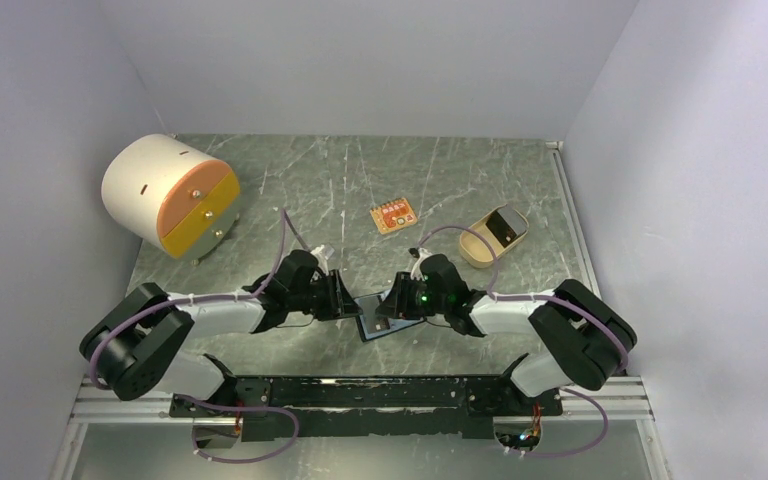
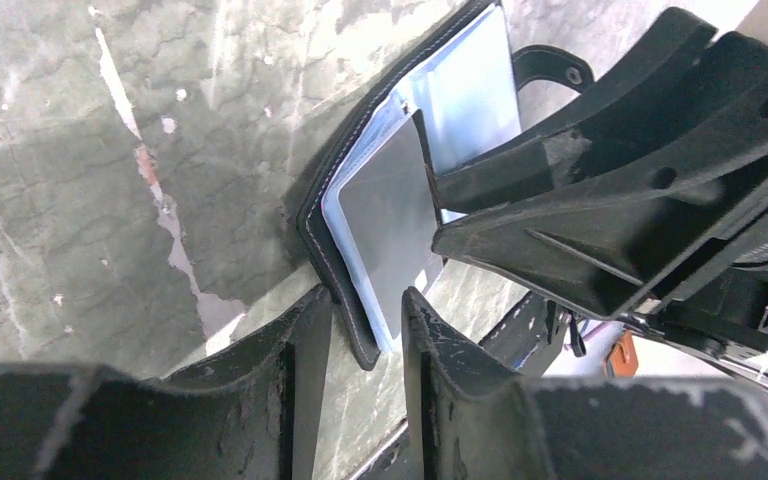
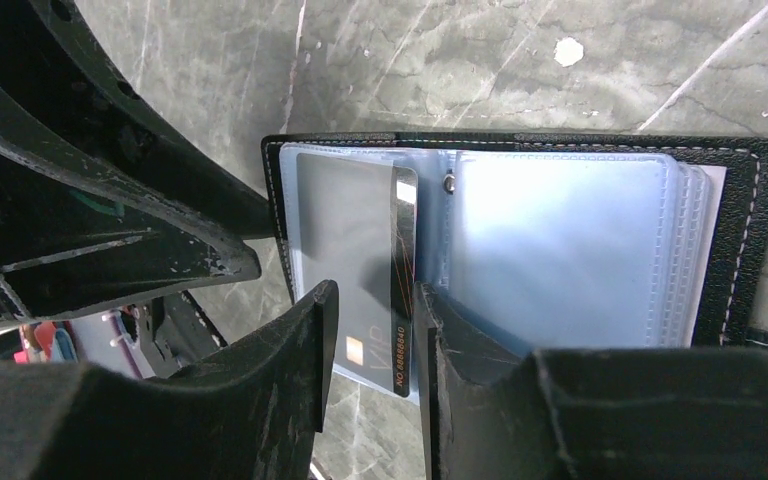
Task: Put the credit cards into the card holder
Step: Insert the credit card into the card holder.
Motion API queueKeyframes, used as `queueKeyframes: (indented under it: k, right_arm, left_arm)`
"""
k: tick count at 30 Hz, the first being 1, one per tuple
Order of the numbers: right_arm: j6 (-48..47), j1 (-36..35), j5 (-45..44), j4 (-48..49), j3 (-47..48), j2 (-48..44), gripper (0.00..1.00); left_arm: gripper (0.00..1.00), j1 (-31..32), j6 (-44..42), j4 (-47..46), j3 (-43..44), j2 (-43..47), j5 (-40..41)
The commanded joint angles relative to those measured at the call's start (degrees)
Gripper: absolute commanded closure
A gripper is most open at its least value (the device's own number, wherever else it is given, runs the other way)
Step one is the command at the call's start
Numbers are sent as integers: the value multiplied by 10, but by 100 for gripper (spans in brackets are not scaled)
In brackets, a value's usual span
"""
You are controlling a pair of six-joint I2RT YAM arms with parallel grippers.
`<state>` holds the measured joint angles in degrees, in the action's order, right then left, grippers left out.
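Card holder is lying open at near centre, credit card sitting partway in one pocket. Right gripper is straddling the card and left gripper the holder's edge, both jaws narrow; can't tell if either is gripping.

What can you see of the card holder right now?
The card holder lies open and flat on the table, at its near side, between both grippers. It has a black leather-look cover with pale stitching, a snap tab and glossy bluish clear sleeves. A dark grey card sits partly in one end sleeve, its chip end sticking out between the fingers of the right gripper. The left gripper hovers at the cover's edge on that side; contact is unclear.
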<state>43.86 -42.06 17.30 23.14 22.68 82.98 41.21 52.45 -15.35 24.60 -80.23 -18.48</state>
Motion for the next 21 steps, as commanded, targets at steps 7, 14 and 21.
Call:
queueKeyframes:
  k: [7, 14, 21]
  right_arm:
    - [7, -2, -1, 39, -21, -7, 63]
    - [12, -1, -3, 42, -24, -14, 63]
    - [19, 0, 5, 54, -32, -11, 63]
  left_arm:
    - [68, -1, 7, -124, -27, 29, -47]
    - [73, -1, -6, -112, -13, 16, -43]
    - [78, -1, -6, -157, -20, 6, -56]
